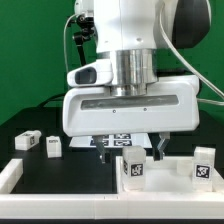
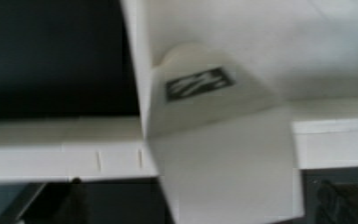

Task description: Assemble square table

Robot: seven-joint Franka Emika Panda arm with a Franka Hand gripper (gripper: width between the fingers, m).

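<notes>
One white leg (image 1: pixel 133 169) stands upright directly under the hand (image 1: pixel 132 153), between its fingers. The hand is spread wide and grips nothing, with a gap showing on each side of the leg in the wrist view. The leg seems to rise from a corner of the square slab (image 1: pixel 172 181), probably so it can be seated there. A second leg (image 1: pixel 203 165) stands off the hand's side toward the exterior view's right. Two loose legs (image 1: pixel 27 141) (image 1: pixel 53 146) lie on the surface (image 1: pixel 80 180) well off its other side, likely awaiting pickup.
</notes>
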